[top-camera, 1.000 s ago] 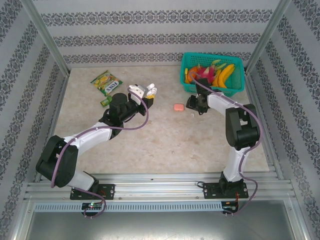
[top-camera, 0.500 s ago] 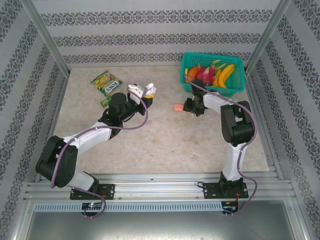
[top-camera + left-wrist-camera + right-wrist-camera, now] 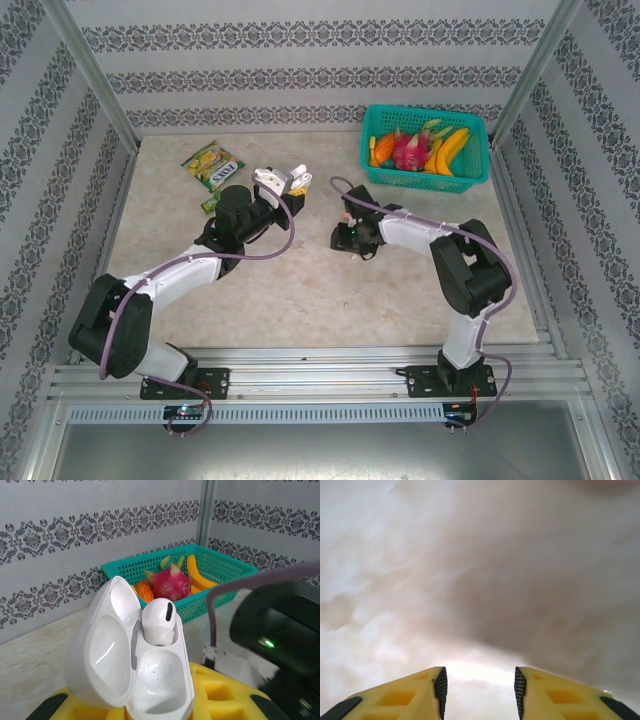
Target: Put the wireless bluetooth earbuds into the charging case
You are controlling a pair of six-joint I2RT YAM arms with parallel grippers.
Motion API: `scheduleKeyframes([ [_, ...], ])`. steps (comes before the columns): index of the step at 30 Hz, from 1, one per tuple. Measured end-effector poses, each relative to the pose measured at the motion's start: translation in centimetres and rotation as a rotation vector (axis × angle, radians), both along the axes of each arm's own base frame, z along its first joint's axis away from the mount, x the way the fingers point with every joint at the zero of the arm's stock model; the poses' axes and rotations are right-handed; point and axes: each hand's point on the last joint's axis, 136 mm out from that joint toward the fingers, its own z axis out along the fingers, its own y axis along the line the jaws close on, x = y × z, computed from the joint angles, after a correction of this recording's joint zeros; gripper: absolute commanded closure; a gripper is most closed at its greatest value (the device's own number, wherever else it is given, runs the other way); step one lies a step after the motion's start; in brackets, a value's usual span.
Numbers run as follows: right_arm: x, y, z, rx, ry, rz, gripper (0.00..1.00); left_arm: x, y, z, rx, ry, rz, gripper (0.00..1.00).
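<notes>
white earbud [image 3: 159, 621] sits in the open charging case [image 3: 107, 665], clamped in my left end effector [image 3: 283, 184], case base cut off. right end effector [image 3: 479, 690] jaws apart over open worktop [image 3: 470, 580], well off the basket [image 3: 425, 179].

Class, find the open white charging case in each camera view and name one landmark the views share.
Top external: charging case upper centre-left, in the left gripper.
Left wrist: case lower centre, lid open, one white earbud seated.
Right wrist: camera faces the tabletop past the right gripper.
Shared landmark, top external and left wrist: teal fruit basket.
</notes>
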Motion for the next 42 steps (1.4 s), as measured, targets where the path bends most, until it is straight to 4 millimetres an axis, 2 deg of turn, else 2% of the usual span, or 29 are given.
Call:
scheduleKeyframes([
  [3, -0.6, 1.0, 2.0, 0.034, -0.041, 0.004, 0.54, -0.2, 0.1, 0.4, -0.004, -0.009, 0.0, 1.0],
  [6, 0.0, 0.3, 3.0, 0.046, -0.072, -0.034, 0.53, -0.3, 0.2, 0.5, -0.006, -0.012, 0.0, 1.0],
  [9, -0.3, -0.7, 2.4, 0.036, -0.066, -0.069, 0.51, -0.5, 0.3, 0.3, -0.003, -0.007, 0.001, 1.0],
  [17, -3.6, -2.9, 0.1, -0.015, -0.003, -0.131, 0.49, -0.6, 0.5, -0.1, 0.0, -0.001, 0.005, 1.0],
  [21, -4.8, -2.9, -0.5, -0.022, 0.019, -0.137, 0.49, -0.6, 0.7, 0.1, -0.002, -0.004, 0.008, 1.0],
  [26, -5.2, -2.2, -0.6, -0.02, 0.024, -0.127, 0.49, -0.6, 0.9, 0.1, -0.002, -0.004, 0.012, 1.0],
  [29, -4.7, -1.7, -0.9, -0.025, 0.031, -0.125, 0.49, -0.6, 1.0, -0.2, 0.0, 0.0, 0.013, 1.0],
  [32, -3.4, -0.8, -0.4, -0.018, 0.023, -0.125, 0.5, -0.8, 1.1, -0.4, 0.002, 0.003, 0.014, 1.0],
  [37, 0.0, 1.5, 2.9, 0.042, -0.053, -0.123, 0.5, -0.9, 1.1, -0.2, 0.0, 0.0, 0.014, 1.0],
  [40, 1.3, 2.3, 4.8, 0.071, -0.1, -0.116, 0.5, -0.9, 1.1, -0.2, -0.001, -0.001, 0.014, 1.0],
  [42, 1.7, 2.3, 5.2, 0.075, -0.113, -0.113, 0.5, -0.9, 1.1, -0.2, 0.0, -0.001, 0.015, 1.0],
])
